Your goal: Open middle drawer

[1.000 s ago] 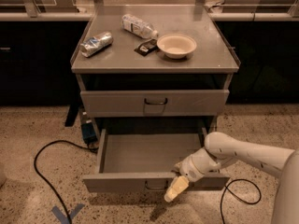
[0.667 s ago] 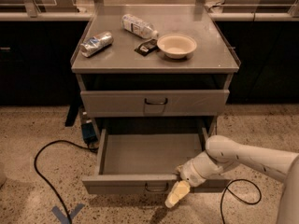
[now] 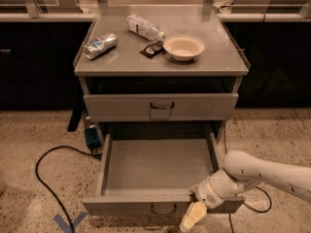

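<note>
The middle drawer (image 3: 158, 166) is pulled far out of the grey cabinet, showing a plain shallow grey tray with nothing in it. Its low front panel (image 3: 131, 207) has a small dark wire loop handle (image 3: 164, 209) at the centre. My gripper (image 3: 193, 217), pale yellow at the tip of a white arm coming in from the right, is at the front panel just right of the handle, partly below the panel's lower edge. The drawer above (image 3: 160, 107), with a square plate under its handle, is closed.
On the cabinet top (image 3: 121, 62) lie a crushed can (image 3: 100, 45), a plastic bottle (image 3: 144, 28), a small dark packet (image 3: 152, 49) and a white bowl (image 3: 183, 47). A black cable (image 3: 46, 178) loops on the speckled floor at the left. Dark counters stand behind.
The middle drawer has slid further out toward the camera. My gripper has moved toward the camera and slightly right along with its front panel.
</note>
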Tool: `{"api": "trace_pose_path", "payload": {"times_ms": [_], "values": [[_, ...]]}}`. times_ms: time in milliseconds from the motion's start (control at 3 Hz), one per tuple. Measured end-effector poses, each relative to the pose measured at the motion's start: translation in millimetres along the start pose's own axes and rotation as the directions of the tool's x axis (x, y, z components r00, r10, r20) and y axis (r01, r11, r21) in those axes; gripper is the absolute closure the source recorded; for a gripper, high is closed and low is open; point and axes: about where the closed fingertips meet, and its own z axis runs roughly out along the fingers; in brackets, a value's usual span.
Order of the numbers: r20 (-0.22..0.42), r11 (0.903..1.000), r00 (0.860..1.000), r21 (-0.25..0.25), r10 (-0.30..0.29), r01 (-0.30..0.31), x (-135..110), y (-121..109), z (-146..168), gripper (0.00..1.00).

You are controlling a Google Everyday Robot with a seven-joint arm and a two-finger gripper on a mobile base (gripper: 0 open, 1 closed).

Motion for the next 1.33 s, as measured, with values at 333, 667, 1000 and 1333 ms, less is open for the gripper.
{"api": "trace_pose_path", "payload": {"times_ms": [333, 667, 1000, 1333], "values": [[0.0, 1.0, 1.0, 0.0, 0.0, 0.0, 0, 0, 0, 0.0], [-0.006, 0.9999, 1.0, -0.015, 0.0, 0.0, 3, 4, 3, 0.0], [-0.018, 0.9988, 1.0, -0.044, 0.019, -0.019, 12, 14, 3, 0.0], [-0.018, 0.9988, 1.0, -0.044, 0.019, -0.019, 11, 15, 1, 0.0]]}}
